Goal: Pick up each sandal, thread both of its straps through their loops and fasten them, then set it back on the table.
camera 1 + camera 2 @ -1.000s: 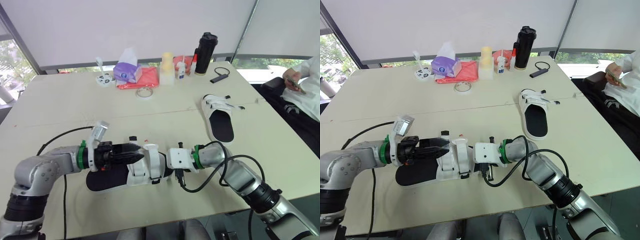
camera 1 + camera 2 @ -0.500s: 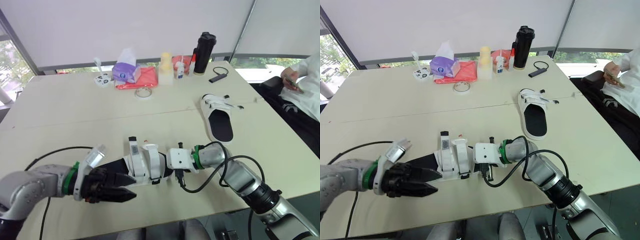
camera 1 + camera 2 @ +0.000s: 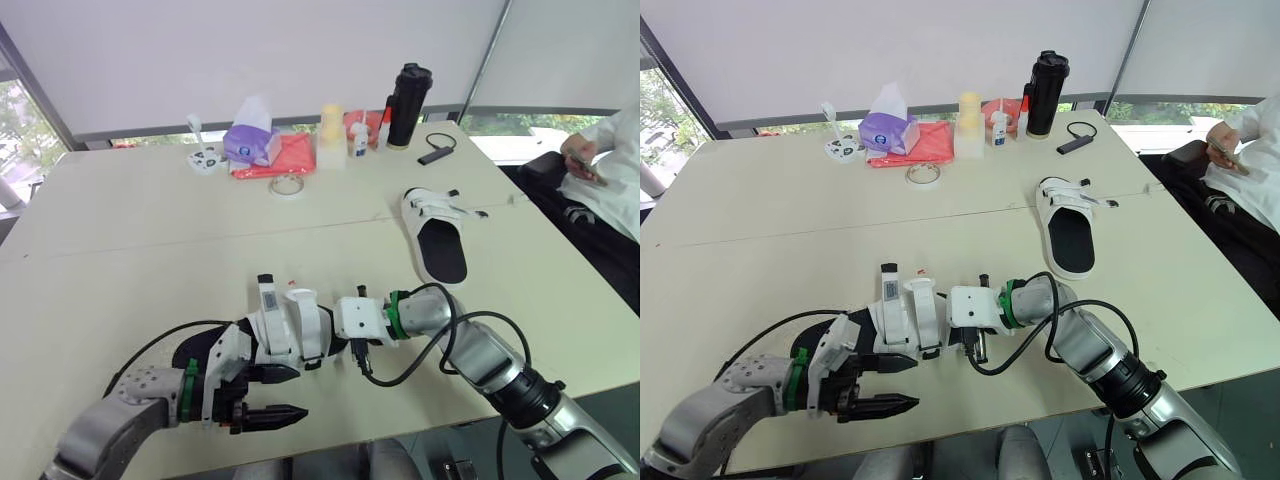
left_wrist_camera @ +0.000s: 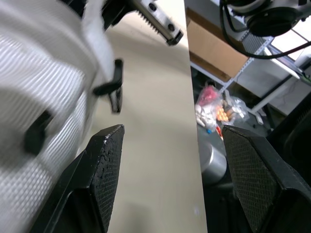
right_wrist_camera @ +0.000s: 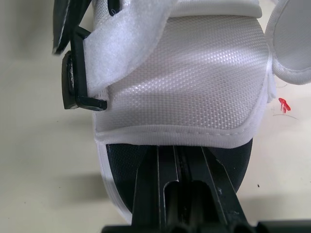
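The near sandal, white straps on a black sole, lies on the table in front of me. One strap end with a label sticks up. My right gripper is shut on the sandal's toe edge, its fingers pressed together on the sole. Just in front of the sandal, near the table's front edge, my left gripper stands open and apart from it, with nothing between its fingers. The second sandal lies flat at the right.
At the back stand a purple tissue box on a red cloth, a tape roll, a yellow cup, small bottles and a black flask. A person sits at the right.
My left gripper has come off the sandal's straps, pulled back toward the table's front edge and swung right, ending open in front of the sandal. The right arm has held still.
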Action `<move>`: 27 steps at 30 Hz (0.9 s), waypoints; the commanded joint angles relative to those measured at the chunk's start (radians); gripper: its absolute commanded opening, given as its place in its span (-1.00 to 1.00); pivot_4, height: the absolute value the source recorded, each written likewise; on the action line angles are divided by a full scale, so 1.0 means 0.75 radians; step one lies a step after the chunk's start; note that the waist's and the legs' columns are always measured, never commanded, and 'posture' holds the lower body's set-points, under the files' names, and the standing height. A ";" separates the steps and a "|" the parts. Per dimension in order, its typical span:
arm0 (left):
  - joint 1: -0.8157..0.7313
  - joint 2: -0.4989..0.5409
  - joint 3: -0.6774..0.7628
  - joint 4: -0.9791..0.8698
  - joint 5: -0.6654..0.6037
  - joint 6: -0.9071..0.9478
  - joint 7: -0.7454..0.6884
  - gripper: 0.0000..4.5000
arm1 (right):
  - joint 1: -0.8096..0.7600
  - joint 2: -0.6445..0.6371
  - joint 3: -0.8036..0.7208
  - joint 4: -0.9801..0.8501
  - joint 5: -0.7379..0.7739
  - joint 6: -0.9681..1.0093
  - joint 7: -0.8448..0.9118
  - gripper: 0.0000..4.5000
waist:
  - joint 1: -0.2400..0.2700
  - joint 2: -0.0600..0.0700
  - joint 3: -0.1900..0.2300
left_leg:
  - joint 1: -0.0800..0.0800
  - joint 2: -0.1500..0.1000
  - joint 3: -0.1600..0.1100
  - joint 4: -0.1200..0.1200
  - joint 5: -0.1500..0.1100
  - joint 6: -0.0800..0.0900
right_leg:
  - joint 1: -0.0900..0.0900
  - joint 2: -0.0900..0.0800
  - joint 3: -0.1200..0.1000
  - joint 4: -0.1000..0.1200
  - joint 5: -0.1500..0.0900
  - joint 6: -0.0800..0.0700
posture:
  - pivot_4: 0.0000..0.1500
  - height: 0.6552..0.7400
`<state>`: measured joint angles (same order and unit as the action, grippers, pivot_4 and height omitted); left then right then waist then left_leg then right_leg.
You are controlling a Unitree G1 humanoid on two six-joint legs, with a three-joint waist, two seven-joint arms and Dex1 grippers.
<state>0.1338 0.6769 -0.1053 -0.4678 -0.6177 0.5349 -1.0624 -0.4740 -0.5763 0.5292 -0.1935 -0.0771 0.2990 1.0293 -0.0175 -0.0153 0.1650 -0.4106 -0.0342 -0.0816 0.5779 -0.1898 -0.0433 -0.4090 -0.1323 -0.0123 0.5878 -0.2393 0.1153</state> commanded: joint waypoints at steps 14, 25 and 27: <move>0.031 -0.170 -0.014 0.152 0.092 -0.166 0.112 0.45 | 0.039 -0.025 0.058 0.090 -0.097 0.065 0.015 -1.00 | 0.007 0.001 -0.001 | 0.001 0.000 -0.001 0.002 0.000 0.000 | 0.003 0.003 -0.002 0.000 0.000 0.000 | 1.00 1.00; 0.100 -0.303 0.042 0.139 -0.014 -0.140 0.215 0.45 | 0.037 -0.019 0.057 0.099 -0.107 0.056 0.021 -1.00 | 0.004 0.006 -0.005 | 0.001 0.001 -0.002 0.005 0.000 0.000 | 0.005 0.003 -0.004 -0.004 0.000 0.001 | 1.00 1.00; 0.104 -0.317 0.047 0.128 -0.034 -0.125 0.234 0.45 | 0.035 -0.018 0.058 0.102 -0.109 0.053 0.022 -1.00 | 0.003 0.007 -0.006 | 0.000 0.003 -0.001 0.006 0.000 0.000 | 0.005 0.003 -0.008 -0.008 0.000 0.001 | 1.00 1.00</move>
<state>0.2181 0.4460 -0.1110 -0.3657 -0.6275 0.4330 -0.9338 -0.4760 -0.5771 0.5268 -0.1903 -0.1069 0.2992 1.0374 -0.0149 -0.0097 0.1606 -0.4117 -0.0301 -0.0823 0.5841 -0.1899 -0.0433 -0.4049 -0.1303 -0.0219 0.5811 -0.2396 0.1158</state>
